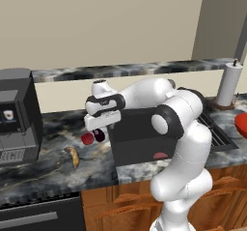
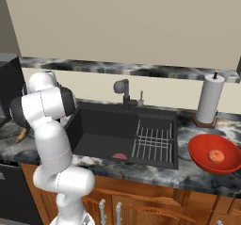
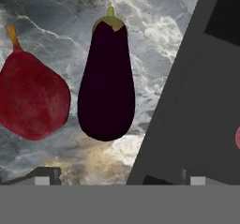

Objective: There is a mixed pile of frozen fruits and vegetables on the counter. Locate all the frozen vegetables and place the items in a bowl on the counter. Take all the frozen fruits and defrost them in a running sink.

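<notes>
My gripper (image 3: 117, 177) hangs open just above the counter (image 1: 53, 165), left of the sink (image 1: 140, 140). Straight under it lies the dark purple aubergine (image 3: 106, 82), with the red round fruit (image 3: 32, 99) close beside it; nothing is between the fingertips (image 3: 47, 175). From the left base, the gripper (image 1: 99, 127) hovers over the aubergine (image 1: 100, 135) and the red fruit (image 1: 87, 138). The banana (image 1: 73, 156) lies nearer the counter's front. The red-orange bowl (image 2: 214, 153) stands right of the sink (image 2: 103, 125) and holds the orange-red round piece (image 2: 216, 155).
A black coffee machine (image 1: 17, 116) stands at the left. The tap (image 2: 123, 90) rises behind the sink; a wire rack (image 2: 153, 137) and a flat pinkish thing (image 2: 119, 156) lie in the basin. A paper towel roll (image 2: 209, 98) stands behind the bowl.
</notes>
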Controlling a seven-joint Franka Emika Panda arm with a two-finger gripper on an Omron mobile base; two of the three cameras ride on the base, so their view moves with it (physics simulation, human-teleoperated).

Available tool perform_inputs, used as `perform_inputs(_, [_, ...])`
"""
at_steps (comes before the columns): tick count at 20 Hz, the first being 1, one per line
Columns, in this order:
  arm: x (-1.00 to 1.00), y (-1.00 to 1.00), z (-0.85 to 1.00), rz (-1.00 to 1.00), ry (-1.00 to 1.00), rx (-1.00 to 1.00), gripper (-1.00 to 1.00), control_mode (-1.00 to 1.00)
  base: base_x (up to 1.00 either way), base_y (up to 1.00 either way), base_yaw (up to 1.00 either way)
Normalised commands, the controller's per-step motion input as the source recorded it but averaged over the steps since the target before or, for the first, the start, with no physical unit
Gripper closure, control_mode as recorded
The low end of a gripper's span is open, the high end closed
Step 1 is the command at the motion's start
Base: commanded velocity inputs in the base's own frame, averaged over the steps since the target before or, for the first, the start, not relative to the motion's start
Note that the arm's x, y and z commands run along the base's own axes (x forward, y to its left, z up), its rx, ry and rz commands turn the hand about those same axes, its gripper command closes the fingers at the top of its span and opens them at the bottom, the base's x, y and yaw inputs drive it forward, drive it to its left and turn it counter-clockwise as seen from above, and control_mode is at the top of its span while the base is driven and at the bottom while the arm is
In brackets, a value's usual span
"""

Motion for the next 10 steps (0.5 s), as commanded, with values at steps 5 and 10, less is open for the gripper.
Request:
perform_inputs(5, [0.25,0.43,-0.2,0.0,0.0,-0.03,-1.0,-1.0,0.0,0.0,0.0])
perform_inputs(10, [0.18,0.12,-0.32,0.0,0.0,-0.02,-1.0,-1.0,0.0,0.0,0.0])
